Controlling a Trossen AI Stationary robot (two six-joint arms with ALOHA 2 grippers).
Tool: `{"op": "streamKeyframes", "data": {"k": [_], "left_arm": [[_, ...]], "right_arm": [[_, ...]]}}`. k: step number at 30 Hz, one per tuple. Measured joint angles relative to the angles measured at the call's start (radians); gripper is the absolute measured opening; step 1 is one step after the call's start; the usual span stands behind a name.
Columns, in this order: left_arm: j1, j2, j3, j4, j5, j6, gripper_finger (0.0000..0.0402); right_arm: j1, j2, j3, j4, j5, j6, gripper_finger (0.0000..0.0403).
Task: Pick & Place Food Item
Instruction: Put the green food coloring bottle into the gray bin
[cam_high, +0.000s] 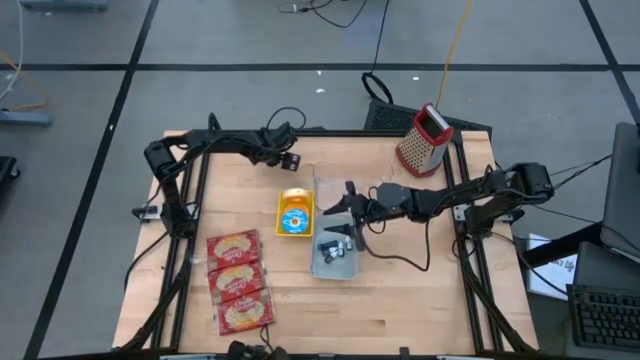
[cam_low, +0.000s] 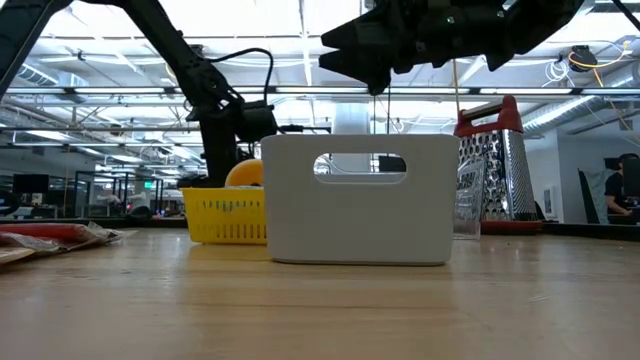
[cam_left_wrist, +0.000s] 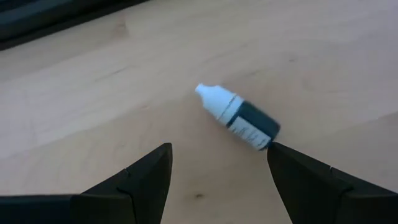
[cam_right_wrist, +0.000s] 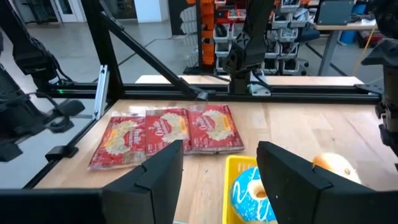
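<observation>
— Evenly lit from above; soft, short shadows on the wooden table (cam_high: 400, 290). No glare there.
— Backlit at table height: bright ceiling lights (cam_low: 300, 20), arms reduced to silhouettes, near tabletop soft.
— Slightly blurred on the small bottle (cam_left_wrist: 239, 117); faint shadow beside it.
— Sharp on the red packets (cam_right_wrist: 165, 134); dark fingers (cam_right_wrist: 155, 171) close and soft.

Wooden table (cam_high: 400, 300): bin (cam_high: 335, 262), basket (cam_high: 295, 213), grater (cam_high: 424, 139).
</observation>
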Motion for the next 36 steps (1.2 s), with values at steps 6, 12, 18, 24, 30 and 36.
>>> {"op": "streamKeyframes", "data": {"k": [6, 12, 18, 24, 30, 36], "left_arm": [[0.003, 0.0, 0.0, 0.031, -0.06, -0.008, 0.0266], [-0.006, 0.0, 0.0, 0.154, -0.057, -0.003, 0.0266], [0.01, 0.0, 0.0, 0.214, -0.144, -0.014, 0.0266], [0.034, 0.0, 0.0, 0.24, -0.141, 0.004, 0.0266], [0.035, 0.014, 0.0, 0.235, -0.073, 0.029, 0.0266], [0.033, 0.074, 0.001, 0.178, -0.06, 0.031, 0.0266]], "right_arm": [[0.0, 0.0, 0.0, -0.021, 0.0, 0.0, 0.0192], [0.0, 0.0, 0.0, -0.022, 0.0, 0.0, 0.0192], [0.0, 0.0, 0.0, -0.022, 0.0, 0.0, 0.0191], [0.0, 0.0, 0.0, -0.022, 0.0, 0.0, 0.0188], [0.0, 0.0, 0.0, -0.021, 0.0, 0.0, 0.0189], [0.0, 0.0, 0.0, -0.011, 0.0, 0.0, 0.0185]]}}
